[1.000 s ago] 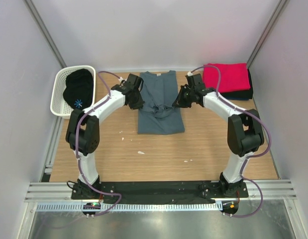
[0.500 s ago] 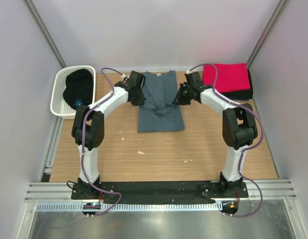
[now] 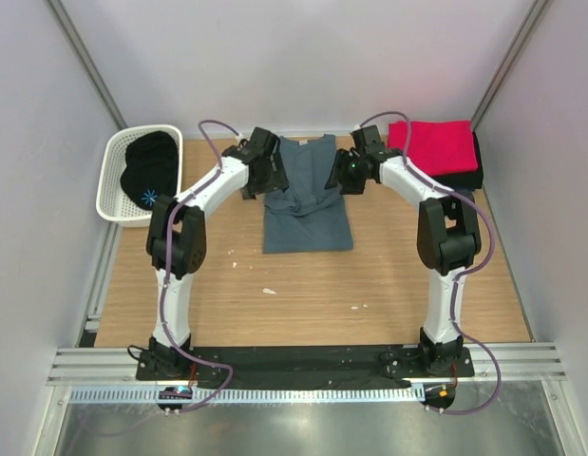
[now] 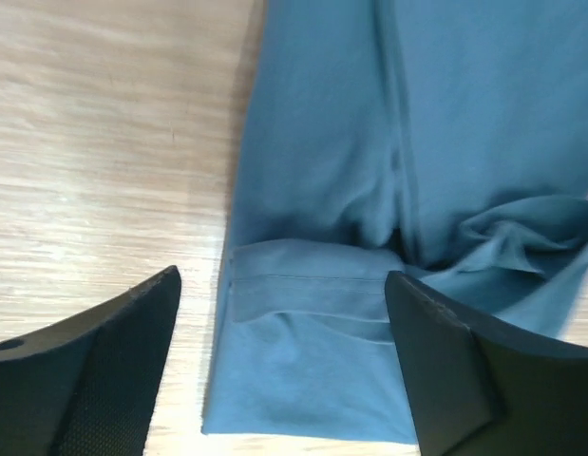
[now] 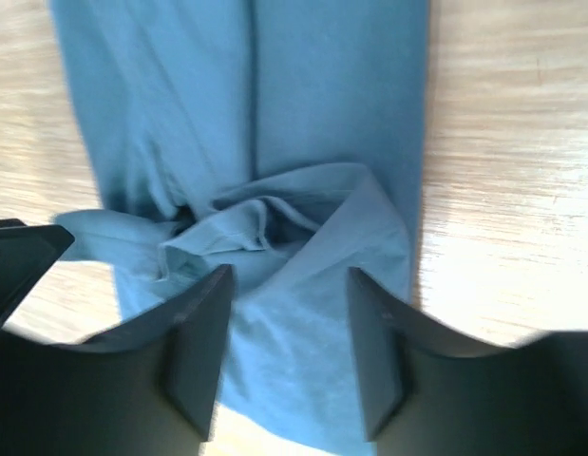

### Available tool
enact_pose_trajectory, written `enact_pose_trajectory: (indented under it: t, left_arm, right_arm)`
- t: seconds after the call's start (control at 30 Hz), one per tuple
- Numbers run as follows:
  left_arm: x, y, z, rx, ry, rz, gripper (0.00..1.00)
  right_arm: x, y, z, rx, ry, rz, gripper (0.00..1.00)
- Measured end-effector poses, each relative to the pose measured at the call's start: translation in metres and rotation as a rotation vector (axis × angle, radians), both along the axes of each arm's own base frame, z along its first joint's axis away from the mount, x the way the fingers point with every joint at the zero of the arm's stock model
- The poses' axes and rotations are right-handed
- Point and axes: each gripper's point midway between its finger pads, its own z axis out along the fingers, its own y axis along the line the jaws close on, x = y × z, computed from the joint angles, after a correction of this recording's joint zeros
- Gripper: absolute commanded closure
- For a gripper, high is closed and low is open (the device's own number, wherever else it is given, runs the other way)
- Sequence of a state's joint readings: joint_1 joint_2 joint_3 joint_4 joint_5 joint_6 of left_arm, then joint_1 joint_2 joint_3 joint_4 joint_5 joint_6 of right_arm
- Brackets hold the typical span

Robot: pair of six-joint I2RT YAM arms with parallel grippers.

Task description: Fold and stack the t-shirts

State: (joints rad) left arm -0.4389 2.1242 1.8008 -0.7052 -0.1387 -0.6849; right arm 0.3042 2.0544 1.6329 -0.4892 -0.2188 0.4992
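Note:
A slate blue-grey t-shirt [image 3: 308, 223] lies lengthwise at the middle of the wooden table [image 3: 303, 294], its sides folded in and its sleeves bunched at the centre. My left gripper [image 3: 266, 177] hovers over the shirt's left edge, open. In the left wrist view the left gripper [image 4: 284, 366] has its black fingers [image 4: 94, 370] wide apart above flat cloth [image 4: 369, 142]. My right gripper [image 3: 345, 176] is at the shirt's right edge. In the right wrist view the right gripper [image 5: 286, 351] is open over the crumpled sleeve [image 5: 265, 228]. A folded red t-shirt [image 3: 431, 144] rests on a dark one [image 3: 464, 180] at the back right.
A white perforated basket [image 3: 108, 180] at the back left holds a black t-shirt [image 3: 151, 171]. Grey walls close in the table on three sides. Bare wood spans the near half, with a few small white specks on it.
Both grippers have opened and let go of the blue-grey shirt. Both arms have shifted a little toward the back of the table. The shirt lies where it was.

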Motion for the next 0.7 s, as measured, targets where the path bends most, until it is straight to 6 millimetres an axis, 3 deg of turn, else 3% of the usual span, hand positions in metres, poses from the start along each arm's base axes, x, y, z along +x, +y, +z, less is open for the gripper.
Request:
enact_pose_trajectory:
  t: [0.1,0.17,0.23,0.33,0.43,0.57,0.7]
  left_arm:
    - [0.008,0.0,0.023,-0.003,-0.031,-0.009,0.0]
    - [0.009,0.002,0.036,-0.009,-0.048,-0.009,0.0]
    - [0.001,0.007,0.047,-0.013,-0.048,-0.007,0.0]
    - [-0.027,0.014,0.065,-0.05,-0.051,-0.013,0.0]
    - [-0.078,0.031,0.083,-0.092,-0.048,-0.005,0.0]
    - [-0.127,0.047,0.1,-0.172,-0.115,0.016,0.02]
    - [-0.166,0.058,0.08,-0.216,-0.099,0.039,0.11]
  right_arm:
    - [0.004,0.0,0.016,0.0,-0.025,0.002,0.25]
    - [0.0,-0.002,0.027,-0.003,-0.033,0.002,0.15]
    - [-0.006,-0.004,0.045,-0.001,-0.053,-0.003,0.14]
    - [-0.022,-0.002,0.076,0.018,-0.106,-0.007,0.17]
    - [-0.052,0.01,0.091,0.043,-0.146,0.012,0.28]
    - [-0.089,0.049,0.071,0.012,-0.121,0.093,0.47]
    - [-0.11,0.088,0.021,-0.06,-0.038,0.179,0.58]
